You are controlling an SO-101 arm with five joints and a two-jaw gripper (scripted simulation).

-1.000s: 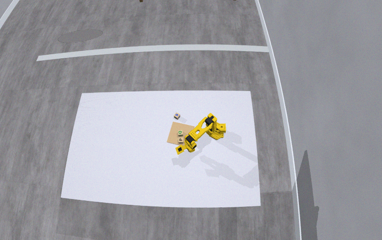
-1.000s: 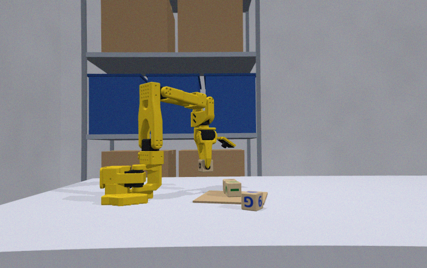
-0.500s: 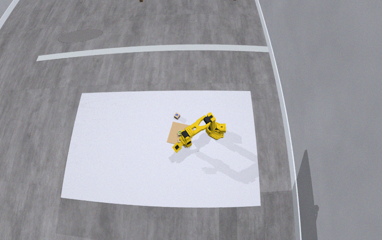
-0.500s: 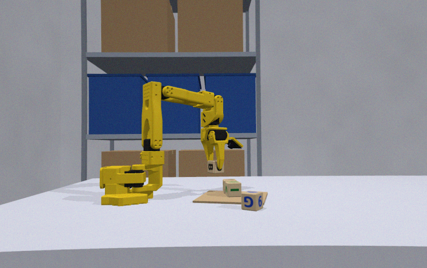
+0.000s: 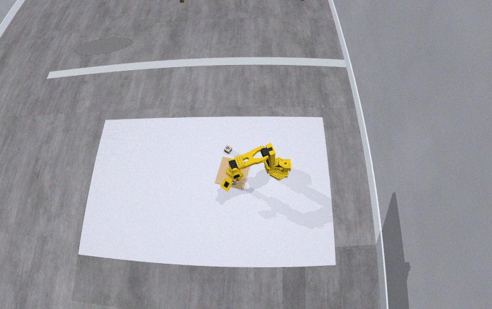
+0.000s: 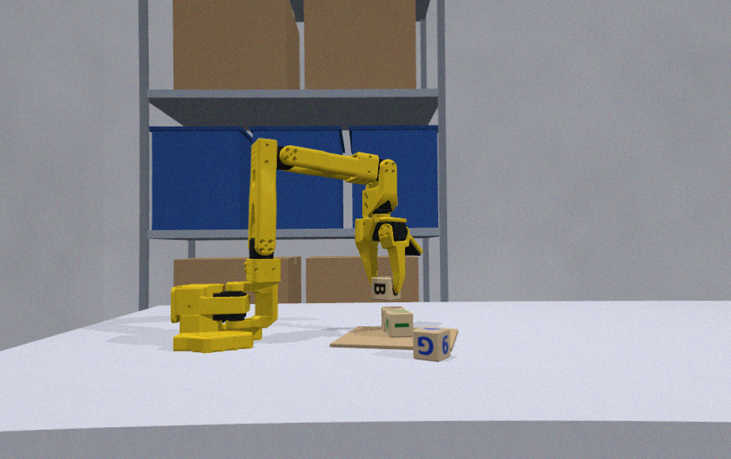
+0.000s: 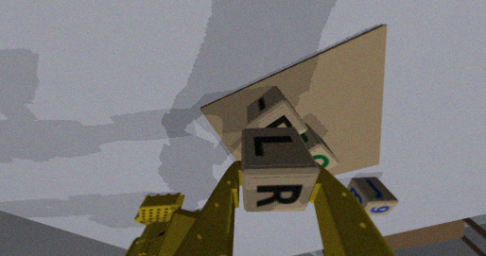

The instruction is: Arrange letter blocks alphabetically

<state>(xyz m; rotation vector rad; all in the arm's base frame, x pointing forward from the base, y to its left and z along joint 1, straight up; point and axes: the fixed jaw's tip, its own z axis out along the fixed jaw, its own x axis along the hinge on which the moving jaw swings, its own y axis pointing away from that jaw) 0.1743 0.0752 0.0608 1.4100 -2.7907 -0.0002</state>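
My gripper [image 6: 384, 286] [image 7: 276, 192] is shut on a block [image 6: 378, 289] [image 7: 279, 152] with a black R on its upper face, L and B on its sides. It hangs above the blocks on the mat. The tan mat [image 5: 221, 169] [image 6: 357, 339] [image 7: 355, 91] lies flat. On it the P block [image 7: 276, 110] and the green-lettered block [image 6: 399, 323] [image 7: 327, 156] stand close together, both partly hidden by the held block in the wrist view and hidden under the arm in the top view. The blue-marked block [image 5: 227, 148] [image 6: 431, 344] [image 7: 373, 196] lies off the mat.
The white table [image 5: 144, 192] [image 6: 186, 393] surrounds the mat. The arm's base [image 5: 278, 169] [image 6: 211, 342] stands beside the mat, to its right in the top view. Shelves with blue bins [image 6: 200, 199] stand behind the table.
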